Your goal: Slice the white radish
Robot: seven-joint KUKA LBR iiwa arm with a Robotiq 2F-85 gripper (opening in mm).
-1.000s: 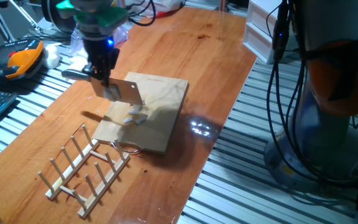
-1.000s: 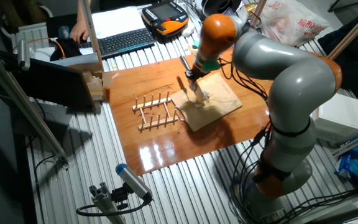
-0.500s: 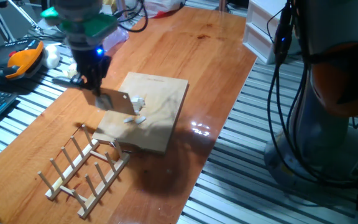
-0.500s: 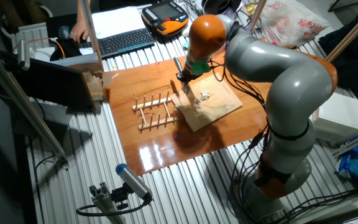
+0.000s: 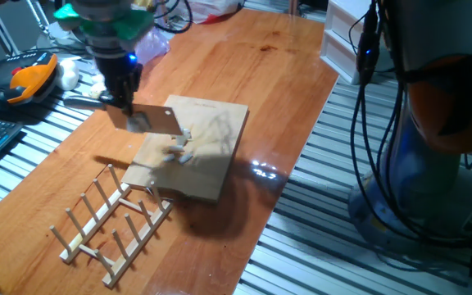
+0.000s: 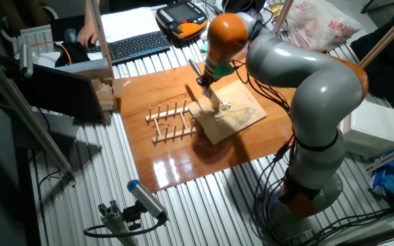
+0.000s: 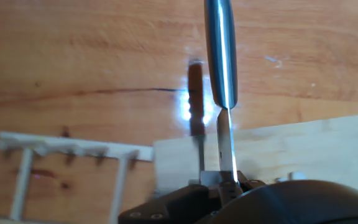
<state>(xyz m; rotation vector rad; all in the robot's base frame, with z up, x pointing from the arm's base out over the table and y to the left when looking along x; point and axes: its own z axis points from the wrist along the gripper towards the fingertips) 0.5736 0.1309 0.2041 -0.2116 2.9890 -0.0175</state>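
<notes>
Several small flat white radish bits (image 5: 180, 149) lie near the middle of the wooden cutting board (image 5: 215, 123); they also show in the other fixed view (image 6: 223, 106). My gripper (image 5: 124, 88) is shut on the blade of a broad-bladed knife (image 5: 151, 120). The blade hangs just above the board's left edge, left of the bits and apart from them. In the hand view the knife (image 7: 221, 56) is seen edge-on above the board's corner (image 7: 291, 152). The radish bits are mostly out of view there.
A wooden peg rack (image 5: 113, 217) lies on the table just in front of the board, close to the blade. An orange teach pendant (image 5: 23, 78) and a keyboard (image 6: 139, 44) lie off the table's far side. White boxes (image 5: 347, 37) stand at the table's back right.
The gripper has carried the knife left, off the radish bits, and raised it a little. The bits stay on the board.
</notes>
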